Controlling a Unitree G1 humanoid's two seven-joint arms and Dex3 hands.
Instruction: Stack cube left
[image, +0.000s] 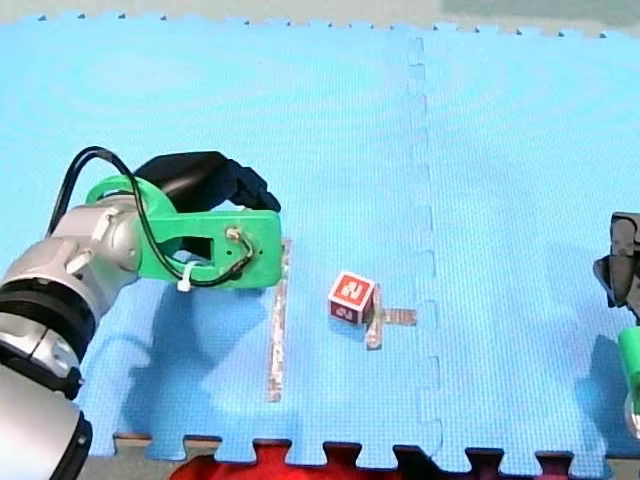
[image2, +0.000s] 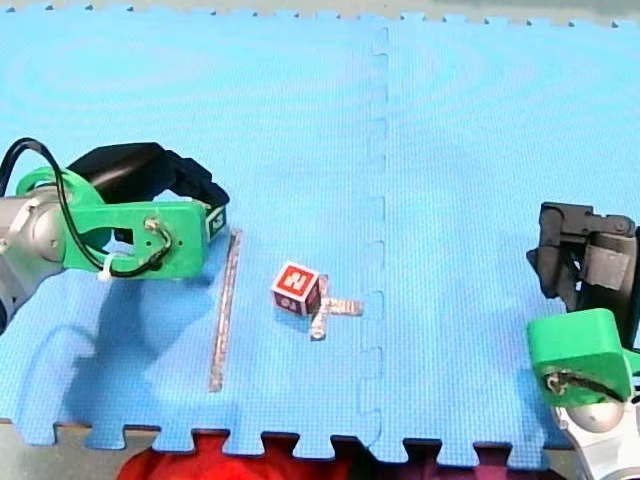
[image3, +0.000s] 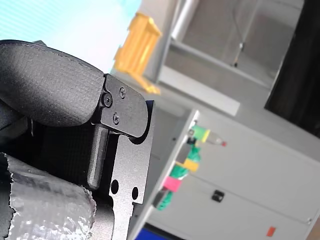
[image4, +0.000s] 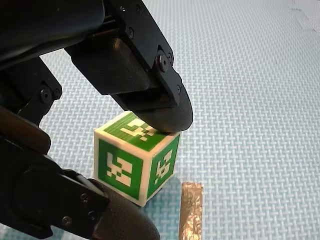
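The robot's left hand (image2: 185, 190), black and mounted on a green plastic wrist bracket (image2: 150, 240) with a black cable (image2: 70, 220) looped over it, reaches in over the left part of the blue foam puzzle mat (image: 330, 120). It is closed narrowly on a green cube (image4: 135, 160) with white coded markers on its faces. In the second wrist view one black fingertip (image4: 165, 112) presses on the cube's top edge and another finger (image4: 115, 220) sits against its lower front. The cube is right at the mat, but whether it rests on it or is just lifted cannot be told. It is just beside the far end of a long silver tape strip (image2: 224, 310) stuck to the mat. To the right of that strip, well apart from the green cube, a red cube (image: 351, 295) with a white marker on its top face stands on the mat. It touches a small cross of silver tape (image: 385, 320) on its right side. Further right a toothed seam (image: 425, 200) between two mat tiles runs from far to near. Something red (image2: 200, 465) shows beyond the mat's near edge. At the far right the black right hand (image2: 575, 260) hangs over the mat above its own green bracket (image2: 580, 345), touching no cube. Whether it is open or closed cannot be told.
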